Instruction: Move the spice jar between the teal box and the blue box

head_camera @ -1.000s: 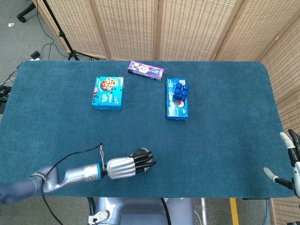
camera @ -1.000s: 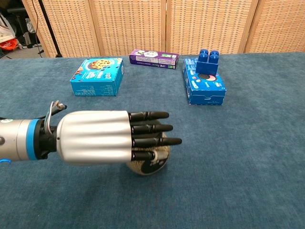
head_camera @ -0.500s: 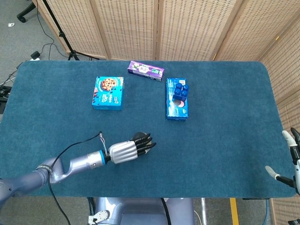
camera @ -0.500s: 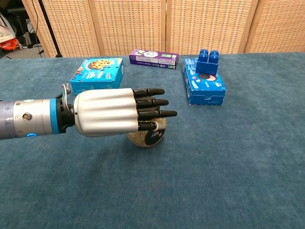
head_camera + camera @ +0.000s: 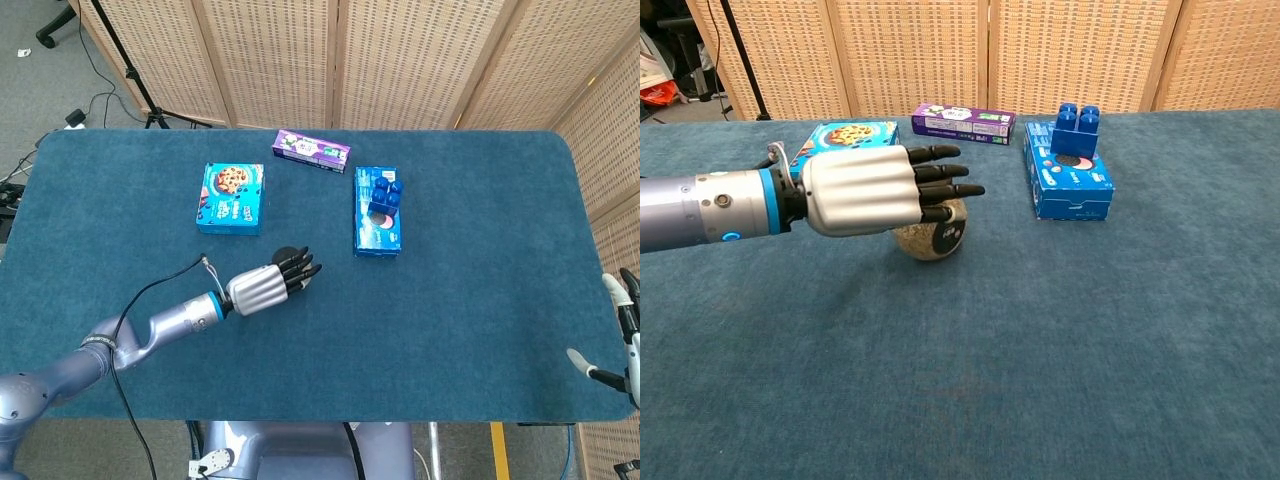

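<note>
The spice jar (image 5: 931, 238) is upright low over the table, a round brownish jar with a dark lid; in the head view only the jar's dark top (image 5: 287, 255) shows. My left hand (image 5: 865, 190) covers it from above and holds it under straight fingers; the thumb is hidden. In the head view the left hand (image 5: 265, 288) sits just in front of the gap between the teal box (image 5: 231, 198) and the blue box (image 5: 377, 222). My right hand (image 5: 620, 335) hangs at the table's right front corner, fingers apart, holding nothing.
A blue toy brick (image 5: 1077, 128) stands on the blue box (image 5: 1070, 185). A purple box (image 5: 311, 150) lies behind the gap, near the far edge. The teal box (image 5: 845, 147) is close behind my left hand. Wicker screens stand behind the table.
My left hand has carried the jar away from the near edge toward the two boxes and a little leftward. The right hand has barely shifted.
</note>
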Motion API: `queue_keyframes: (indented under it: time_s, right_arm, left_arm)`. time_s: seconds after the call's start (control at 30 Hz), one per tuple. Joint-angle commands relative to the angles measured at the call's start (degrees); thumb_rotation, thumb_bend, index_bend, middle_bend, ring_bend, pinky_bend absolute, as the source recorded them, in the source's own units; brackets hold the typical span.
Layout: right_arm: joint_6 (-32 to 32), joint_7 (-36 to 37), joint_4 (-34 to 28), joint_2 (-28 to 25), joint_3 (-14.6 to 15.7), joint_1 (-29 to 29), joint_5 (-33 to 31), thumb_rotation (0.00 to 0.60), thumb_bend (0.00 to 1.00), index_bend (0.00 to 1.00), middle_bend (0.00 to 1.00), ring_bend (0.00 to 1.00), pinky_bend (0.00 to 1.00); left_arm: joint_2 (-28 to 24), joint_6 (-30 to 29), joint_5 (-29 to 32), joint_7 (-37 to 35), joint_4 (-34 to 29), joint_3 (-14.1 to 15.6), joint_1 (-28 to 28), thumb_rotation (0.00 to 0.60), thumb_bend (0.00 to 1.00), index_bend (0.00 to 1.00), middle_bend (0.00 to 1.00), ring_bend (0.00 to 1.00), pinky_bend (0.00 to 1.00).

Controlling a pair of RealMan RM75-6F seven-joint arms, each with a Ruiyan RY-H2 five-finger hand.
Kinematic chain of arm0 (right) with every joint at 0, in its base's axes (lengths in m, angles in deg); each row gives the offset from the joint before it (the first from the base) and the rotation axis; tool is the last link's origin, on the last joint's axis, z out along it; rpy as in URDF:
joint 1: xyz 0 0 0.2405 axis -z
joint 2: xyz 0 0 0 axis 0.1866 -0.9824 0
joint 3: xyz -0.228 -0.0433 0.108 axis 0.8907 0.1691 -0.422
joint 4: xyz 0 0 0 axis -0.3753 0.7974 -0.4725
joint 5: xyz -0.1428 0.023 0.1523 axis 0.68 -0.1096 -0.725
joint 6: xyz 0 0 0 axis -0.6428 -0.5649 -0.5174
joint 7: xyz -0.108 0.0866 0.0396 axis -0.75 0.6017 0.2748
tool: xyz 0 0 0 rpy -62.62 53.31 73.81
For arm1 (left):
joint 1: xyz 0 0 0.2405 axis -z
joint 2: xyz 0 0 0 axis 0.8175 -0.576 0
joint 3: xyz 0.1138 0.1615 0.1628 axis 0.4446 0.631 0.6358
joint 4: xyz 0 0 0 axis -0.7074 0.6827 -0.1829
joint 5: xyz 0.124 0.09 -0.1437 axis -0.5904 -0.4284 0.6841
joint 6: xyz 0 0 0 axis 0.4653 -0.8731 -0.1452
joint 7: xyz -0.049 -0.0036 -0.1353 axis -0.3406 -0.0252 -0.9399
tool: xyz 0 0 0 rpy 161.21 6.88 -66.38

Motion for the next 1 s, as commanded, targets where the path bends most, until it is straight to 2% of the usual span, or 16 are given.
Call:
queue_keyframes:
  time_s: [0.03, 0.57, 0.8, 1.0]
  right_arm:
    - [-0.8, -0.3, 0.0, 0.1, -0.3, -0.3, -0.8, 0.6, 0.0, 0.0, 0.0, 0.0, 0.0]
    - [-2.9, -1.1, 0.2, 0.2, -1.7, -1.1, -4.7, 0.6, 0.0, 0.0, 0.0, 0.0, 0.0]
    - [-4.0, -0.7, 0.4, 0.1, -2.2, -1.5, -5.9, 0.6, 0.0, 0.0, 0.0, 0.0, 0.0]
    - [-3.8, -0.2, 0.4, -0.1, -2.2, -1.4, -5.8, 0.6, 0.0, 0.0, 0.0, 0.0, 0.0]
  left_arm:
    - [2.4, 0.9, 2.3, -1.2, 3.8, -0.8, 1.7, 0.6, 0.33, 0.17, 0.0, 0.0, 0.0]
    - [10.8, 5.7, 9.1, -7.5, 21.4, -1.4, 9.2, 0.6, 0.33, 0.17, 0.0, 0.0, 0.0]
    - [14.7, 5.4, 10.3, -12.0, 26.4, 0.8, 11.5, 0.6, 0.33, 0.17, 0.0, 0.0, 0.0]
    - [16.4, 3.5, 10.6, -12.7, 28.8, 2.8, 12.0, 0.6, 0.33, 0.17, 0.0, 0.0, 0.0]
